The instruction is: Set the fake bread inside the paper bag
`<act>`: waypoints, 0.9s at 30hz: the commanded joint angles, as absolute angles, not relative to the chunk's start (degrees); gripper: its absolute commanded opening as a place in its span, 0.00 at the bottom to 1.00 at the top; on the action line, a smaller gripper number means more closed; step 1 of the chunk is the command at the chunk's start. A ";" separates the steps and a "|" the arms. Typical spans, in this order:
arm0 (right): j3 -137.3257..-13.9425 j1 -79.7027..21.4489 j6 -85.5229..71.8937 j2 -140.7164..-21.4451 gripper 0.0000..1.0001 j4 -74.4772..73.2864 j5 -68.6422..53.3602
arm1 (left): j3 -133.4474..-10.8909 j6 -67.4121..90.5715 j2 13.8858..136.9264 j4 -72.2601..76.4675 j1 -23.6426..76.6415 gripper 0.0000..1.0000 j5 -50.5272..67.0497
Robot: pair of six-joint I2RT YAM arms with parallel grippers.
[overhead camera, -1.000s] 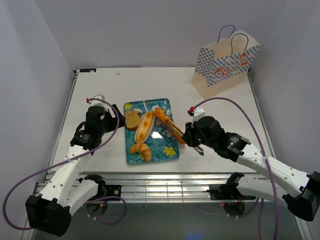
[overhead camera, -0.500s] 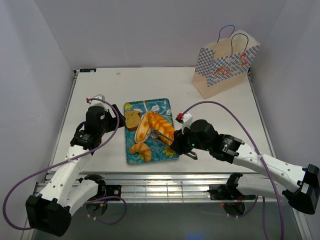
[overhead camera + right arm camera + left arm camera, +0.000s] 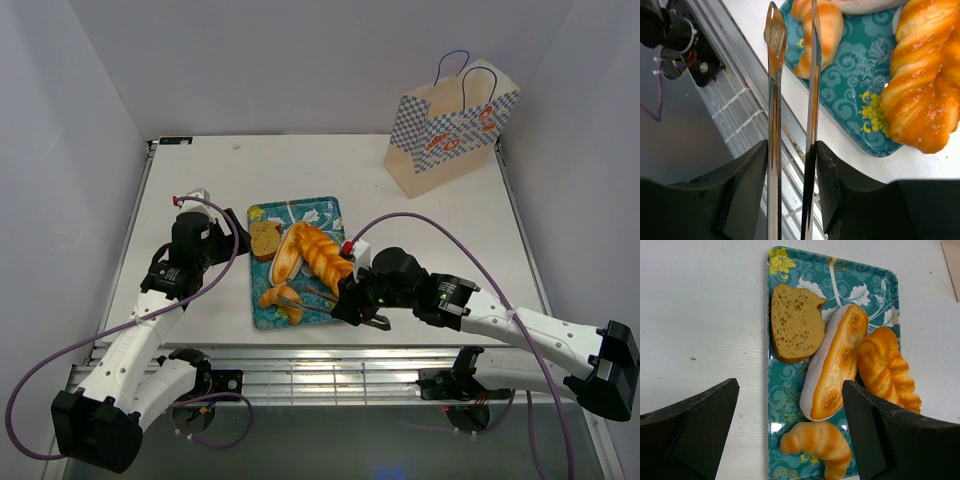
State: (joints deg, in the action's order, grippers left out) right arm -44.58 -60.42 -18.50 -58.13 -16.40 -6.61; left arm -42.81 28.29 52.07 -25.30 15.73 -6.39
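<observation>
The fake bread lies on a blue patterned tray (image 3: 338, 302): a toast slice (image 3: 265, 240), an oval bun (image 3: 289, 252), a braided loaf (image 3: 323, 253) and a croissant (image 3: 283, 298). My right gripper (image 3: 350, 302) is partly open, holding metal tongs (image 3: 305, 293) at the tray's near right. In the right wrist view my gripper (image 3: 790, 192) holds the tongs (image 3: 773, 100), whose tips reach the croissant (image 3: 827, 35) with nothing between them. My left gripper (image 3: 222, 232) is open left of the tray, empty. The paper bag (image 3: 452, 130) stands at the far right.
The left wrist view shows the toast (image 3: 795, 322), oval bun (image 3: 835, 367), braided loaf (image 3: 885, 370) and croissant (image 3: 817, 442) on the tray (image 3: 785, 390). The table's near edge and metal rails (image 3: 740, 105) lie just beside the tongs. Walls enclose the table.
My right gripper has moved left and nearer with the tongs. The braided loaf, earlier at the tray's right edge by the tongs, now lies beside the oval bun. The left arm has not moved.
</observation>
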 commanded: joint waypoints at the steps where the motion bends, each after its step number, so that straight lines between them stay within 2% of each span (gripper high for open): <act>1: -43.24 -62.31 -17.75 -58.45 0.48 -13.54 -6.60 | -43.07 27.77 51.15 -25.49 16.00 0.95 -6.06; 13: -41.22 -65.74 -19.86 -63.54 0.50 -10.11 1.65 | -43.07 27.77 51.33 -25.49 16.00 0.95 -6.06; 27: -41.40 -66.01 -20.92 -57.39 0.50 -10.99 5.45 | -43.07 27.86 51.24 -25.40 16.00 0.95 -5.80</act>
State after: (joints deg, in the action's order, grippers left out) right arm -41.32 -65.76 -20.60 -58.59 -13.43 3.75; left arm -42.81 28.29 52.07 -25.30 15.73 -6.39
